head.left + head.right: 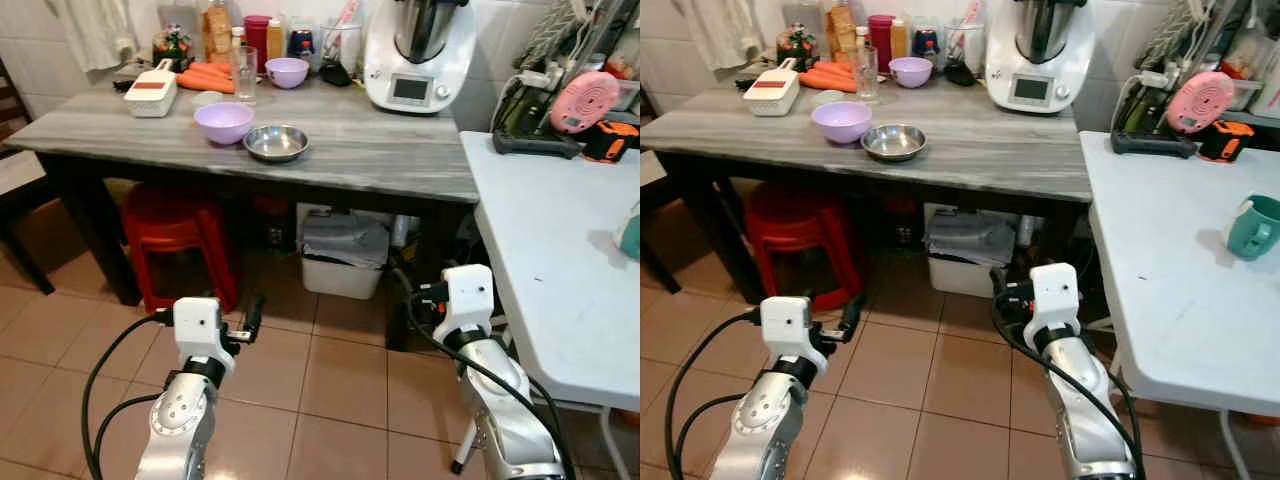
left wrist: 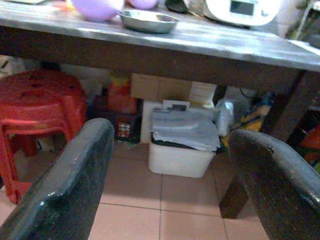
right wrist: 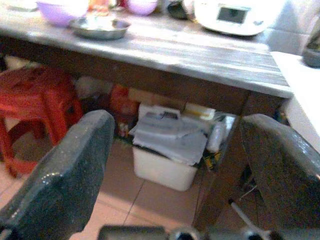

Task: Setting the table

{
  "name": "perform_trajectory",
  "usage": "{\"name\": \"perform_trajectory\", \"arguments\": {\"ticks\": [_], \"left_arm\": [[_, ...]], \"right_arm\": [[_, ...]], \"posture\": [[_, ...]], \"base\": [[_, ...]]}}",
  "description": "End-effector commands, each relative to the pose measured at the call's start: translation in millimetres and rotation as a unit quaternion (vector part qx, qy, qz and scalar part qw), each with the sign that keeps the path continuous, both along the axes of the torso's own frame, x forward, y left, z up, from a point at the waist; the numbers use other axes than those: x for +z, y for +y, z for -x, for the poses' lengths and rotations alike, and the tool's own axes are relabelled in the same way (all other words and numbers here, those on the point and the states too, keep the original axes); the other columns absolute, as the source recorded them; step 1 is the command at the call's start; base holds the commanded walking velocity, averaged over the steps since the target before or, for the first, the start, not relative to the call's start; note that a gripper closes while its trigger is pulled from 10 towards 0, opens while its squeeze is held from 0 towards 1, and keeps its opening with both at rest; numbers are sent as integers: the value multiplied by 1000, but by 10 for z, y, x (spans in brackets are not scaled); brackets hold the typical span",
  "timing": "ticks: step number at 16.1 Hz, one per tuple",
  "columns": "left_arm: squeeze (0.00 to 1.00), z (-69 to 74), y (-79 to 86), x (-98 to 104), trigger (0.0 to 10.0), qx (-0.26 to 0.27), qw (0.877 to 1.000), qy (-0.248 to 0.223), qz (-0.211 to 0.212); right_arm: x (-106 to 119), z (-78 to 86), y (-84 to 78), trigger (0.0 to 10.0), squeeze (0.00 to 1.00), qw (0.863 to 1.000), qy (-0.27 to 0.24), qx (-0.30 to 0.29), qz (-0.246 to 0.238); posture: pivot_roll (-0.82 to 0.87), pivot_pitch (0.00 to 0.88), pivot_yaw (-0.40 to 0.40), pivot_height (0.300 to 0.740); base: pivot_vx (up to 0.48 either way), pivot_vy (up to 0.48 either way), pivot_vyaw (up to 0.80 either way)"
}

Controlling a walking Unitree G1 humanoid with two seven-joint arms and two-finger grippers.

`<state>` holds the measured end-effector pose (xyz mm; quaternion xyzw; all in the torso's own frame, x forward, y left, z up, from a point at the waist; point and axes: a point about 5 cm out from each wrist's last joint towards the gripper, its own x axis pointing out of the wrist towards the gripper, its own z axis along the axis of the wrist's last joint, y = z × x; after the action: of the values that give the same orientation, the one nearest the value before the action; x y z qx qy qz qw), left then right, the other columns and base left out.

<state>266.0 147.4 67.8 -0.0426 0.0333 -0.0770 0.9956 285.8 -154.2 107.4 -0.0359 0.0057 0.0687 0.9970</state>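
Observation:
A large purple bowl (image 1: 223, 121) and a steel bowl (image 1: 276, 142) sit side by side near the front of the grey wooden table (image 1: 380, 160). Further back are a small purple bowl (image 1: 287, 71) and a clear glass (image 1: 244, 75). A teal mug (image 1: 1252, 226) stands on the white table (image 1: 1180, 260) to the right. Both arms are held at about table height over the tiled floor, short of the grey table. My left gripper (image 2: 170, 132) is open and holds nothing. My right gripper (image 3: 177, 120) is also open and holds nothing. Both point forward, nearly level.
Stacked red stools (image 1: 175, 235) and a white bin with a grey bag (image 1: 345, 255) stand under the grey table. A white kitchen machine (image 1: 415, 55), carrots (image 1: 208, 78), a grater (image 1: 152, 93) and bottles crowd its back. A pink device (image 1: 583, 100) and an orange tool (image 1: 612, 138) lie on the white table.

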Motion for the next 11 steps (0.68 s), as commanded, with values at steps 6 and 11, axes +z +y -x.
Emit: {"name": "perform_trajectory", "arguments": {"ticks": [6, 11], "left_arm": [[0, -140, 9, 23, 10000, -42, 999, 0, -20], [0, -168, -71, -5, 10000, -47, 999, 0, -9]], "right_arm": [[-78, 201, -197, 10000, 0, 997, -7, -78, -7], [-76, 206, -173, 10000, 0, 997, -8, -73, -2]], "posture": [[-113, 0, 79, 740], [-113, 0, 62, 740]], "base": [[0, 0, 0], [0, 0, 0]]}}
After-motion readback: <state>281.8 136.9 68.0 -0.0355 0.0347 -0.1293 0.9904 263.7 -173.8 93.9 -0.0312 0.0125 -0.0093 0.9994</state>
